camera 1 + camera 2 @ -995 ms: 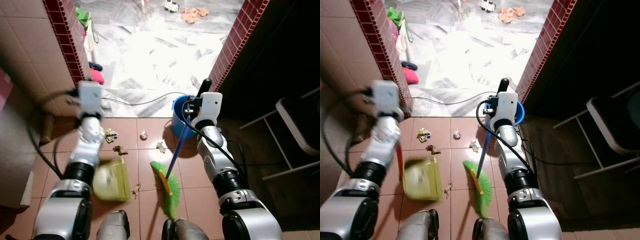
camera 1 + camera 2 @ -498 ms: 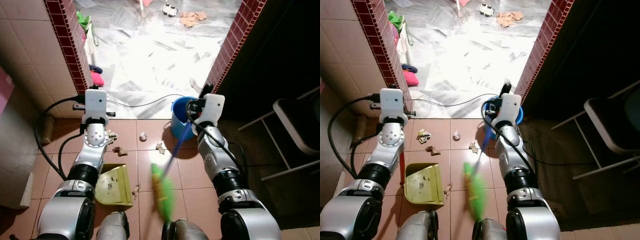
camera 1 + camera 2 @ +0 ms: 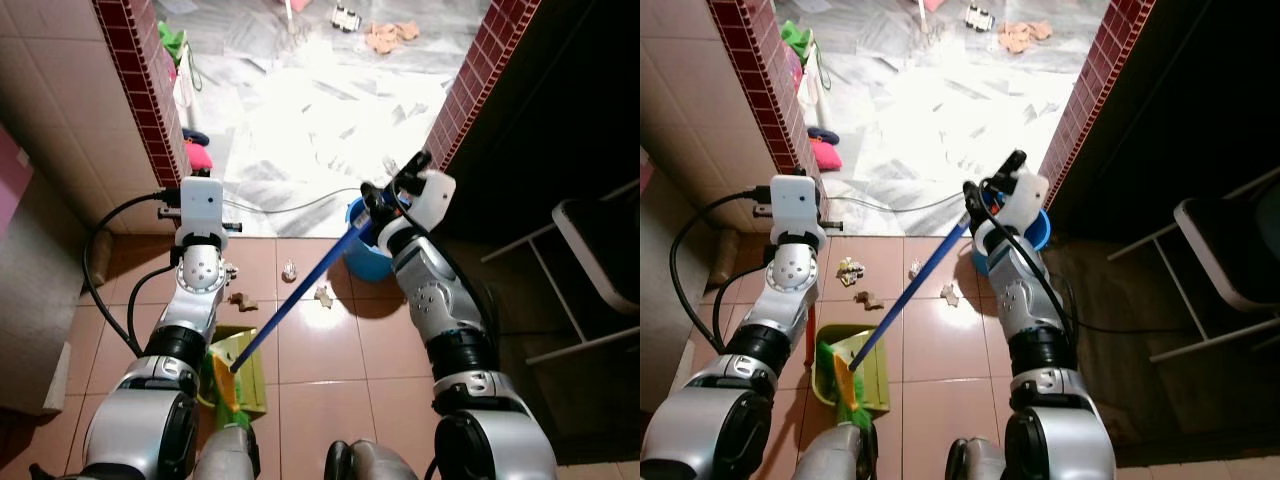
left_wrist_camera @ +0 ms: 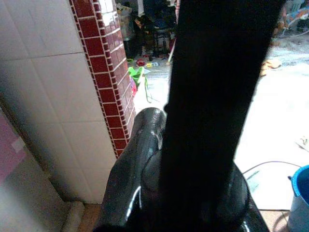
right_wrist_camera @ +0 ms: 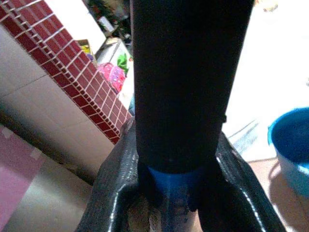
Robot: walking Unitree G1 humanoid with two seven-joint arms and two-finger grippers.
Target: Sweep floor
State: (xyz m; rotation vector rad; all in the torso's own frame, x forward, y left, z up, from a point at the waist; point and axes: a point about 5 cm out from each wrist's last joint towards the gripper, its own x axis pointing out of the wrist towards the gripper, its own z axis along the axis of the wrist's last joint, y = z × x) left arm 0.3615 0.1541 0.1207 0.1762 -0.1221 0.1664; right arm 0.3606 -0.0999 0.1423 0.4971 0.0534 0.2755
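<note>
**Broom head at the dustpan, scraps still on the tiles**

The broom (image 3: 300, 290) runs on a slant from the right tool (image 3: 385, 200), which is clamped on the top of its blue handle, down to its green bristles (image 3: 845, 385) lying at the mouth of the yellow-green dustpan (image 3: 875, 375). The right wrist view shows the two black fingers (image 5: 113, 179) pressed on either side of the blue shaft. The dustpan sits on the tiled floor (image 3: 320, 350) close in front of the robot's feet, and the left tool (image 4: 159, 193) is closed on its upright dark handle, as the left wrist view shows.

Several bits of litter lie beyond the dustpan, well apart from the bristles: a crumpled wrapper (image 3: 848, 268), a brown scrap (image 3: 868, 298), a pale scrap (image 3: 914, 268) and another (image 3: 950, 293). A blue bucket (image 3: 365, 255) stands just beside the right arm at the doorway, and a cable (image 3: 280, 205) crosses the threshold.

The step seems to be drawing dirt into the pan. To do it well, the pan's lip should stay flat on the tiles and steady while the bristles drag low and slowly into it. The next stroke would best reach past the far scraps and clear of the bucket and cable.
</note>
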